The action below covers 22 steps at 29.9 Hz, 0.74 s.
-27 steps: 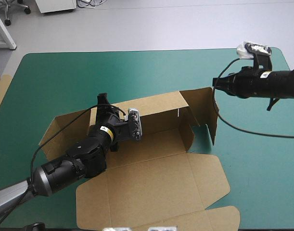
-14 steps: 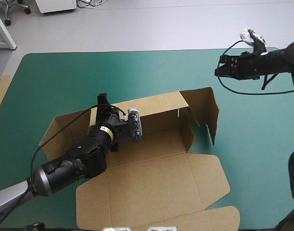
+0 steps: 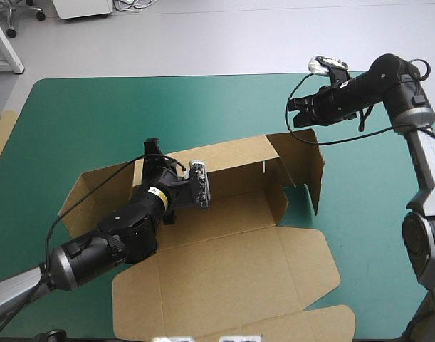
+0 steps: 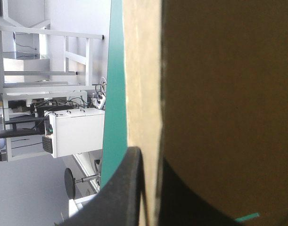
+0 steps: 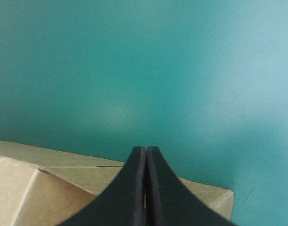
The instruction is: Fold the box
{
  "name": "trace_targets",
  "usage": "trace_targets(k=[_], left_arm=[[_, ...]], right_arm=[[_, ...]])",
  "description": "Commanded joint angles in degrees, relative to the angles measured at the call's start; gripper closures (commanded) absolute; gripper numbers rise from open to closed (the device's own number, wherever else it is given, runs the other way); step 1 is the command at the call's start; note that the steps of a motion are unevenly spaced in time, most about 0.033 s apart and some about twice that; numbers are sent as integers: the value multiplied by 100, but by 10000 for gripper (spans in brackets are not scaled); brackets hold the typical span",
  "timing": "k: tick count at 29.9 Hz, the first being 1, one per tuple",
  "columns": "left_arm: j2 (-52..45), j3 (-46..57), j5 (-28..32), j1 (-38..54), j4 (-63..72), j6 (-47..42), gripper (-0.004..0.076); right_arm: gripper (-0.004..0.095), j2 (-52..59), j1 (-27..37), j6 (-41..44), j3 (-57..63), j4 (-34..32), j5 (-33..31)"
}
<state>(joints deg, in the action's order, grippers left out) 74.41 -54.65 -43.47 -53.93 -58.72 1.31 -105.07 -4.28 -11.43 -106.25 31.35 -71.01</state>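
Your box (image 3: pixel 224 214) lies near the middle of the teal-green cover (image 3: pixel 96 114) as a half-formed brown tray. The long far wall (image 3: pixel 235 160) stands raised, the end wall (image 3: pixel 311 160) toward the table's right edge stands up too, and the lid panel (image 3: pixel 224 274) lies flat toward the near edge.

Your left gripper (image 3: pixel 154 151) sits at the left part of the far wall. In its wrist view the two black fingers (image 4: pixel 127 188) are all but together, pinching the wall's brown edge between them, one finger on each face of the board.

Your right gripper (image 3: pixel 297 115) hangs over the box's far right corner. Its fingers are pressed together into one pointed arch and hold nothing. From that wrist you see brown board under the fingers and bare cover ahead of the tip. Whether the tip touches the board you cannot tell.

A strip of more board (image 3: pixel 0 135) shows at the table's left edge.
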Motion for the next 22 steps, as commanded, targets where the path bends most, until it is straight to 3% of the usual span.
trace_targets(k=[1, 22], left_arm=[[-27, -22, 275, -94, 567, -131, 734], [-27, -22, 284, -94, 567, -177, 734]], right_arm=[[921, 286, -2, 124, -175, -148, -25], [921, 974, -47, -193, 909, -163, -33]])
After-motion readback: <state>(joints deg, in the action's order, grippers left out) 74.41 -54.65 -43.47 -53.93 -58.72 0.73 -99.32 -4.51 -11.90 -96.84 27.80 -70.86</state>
